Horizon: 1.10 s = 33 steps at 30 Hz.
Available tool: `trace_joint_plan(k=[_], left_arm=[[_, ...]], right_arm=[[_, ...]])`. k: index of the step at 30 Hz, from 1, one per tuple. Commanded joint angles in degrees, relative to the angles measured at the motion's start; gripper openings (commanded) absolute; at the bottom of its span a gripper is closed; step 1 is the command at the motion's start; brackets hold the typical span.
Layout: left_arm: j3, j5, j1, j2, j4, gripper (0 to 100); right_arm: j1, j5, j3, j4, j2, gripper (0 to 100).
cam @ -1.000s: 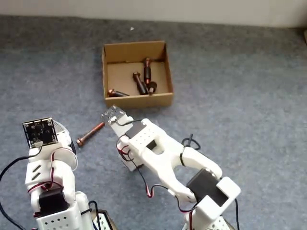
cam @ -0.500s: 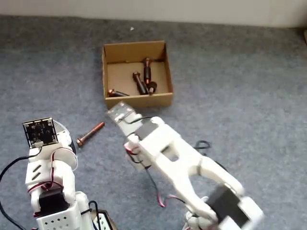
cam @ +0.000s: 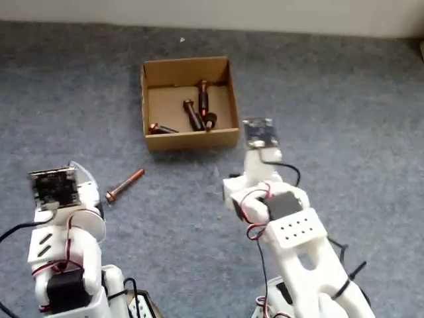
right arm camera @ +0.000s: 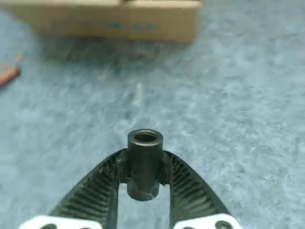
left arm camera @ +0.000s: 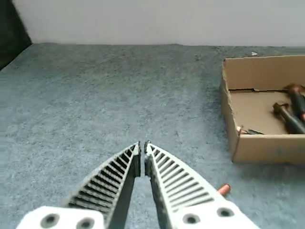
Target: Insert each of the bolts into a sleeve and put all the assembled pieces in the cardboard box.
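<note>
Right arm has swung off the loose bolt (cam: pixel 124 185) and over to the front right corner of the cardboard box (cam: pixel 192 140). The right gripper (right arm camera: pixel 144 160) is pinching a black sleeve (right arm camera: pixel 144 168), so mating looks next. The bolt lies on the carpet (cam: pixel 344 99) off the box's front left corner, well apart from that pincer and probably nearer the left gripper (left arm camera: pixel 142 149), which is pressed together and empty.
</note>
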Motion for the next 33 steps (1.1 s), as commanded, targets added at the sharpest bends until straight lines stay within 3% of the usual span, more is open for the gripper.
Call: trace_joint_plan(k=[1,9,15,18,24,33], left_arm=[[-10.3,-3.7,7.2,7.8,6.0,6],[-27.6,-16.6,10.9,36.1,13.0,7],[-33.0,-27.6,11.0,53.5,18.4,21],[-33.7,-31.3,11.0,61.8,18.4,21],[-38.4,-32.9,11.0,79.3,18.1,21],[-51.4,-32.8,13.0,104.4,11.5,19]], right_arm=[[3.1,-3.1,3.4,-8.2,-2.7,0.5],[7.3,-3.9,5.1,-11.7,-2.7,0.5],[10.8,-5.5,4.8,-11.7,-2.7,0.5],[10.8,-5.4,4.8,-11.7,-2.7,0.5],[10.8,-5.4,4.8,-11.7,-2.7,0.5],[10.8,-5.0,5.1,-11.7,-2.6,0.5]])
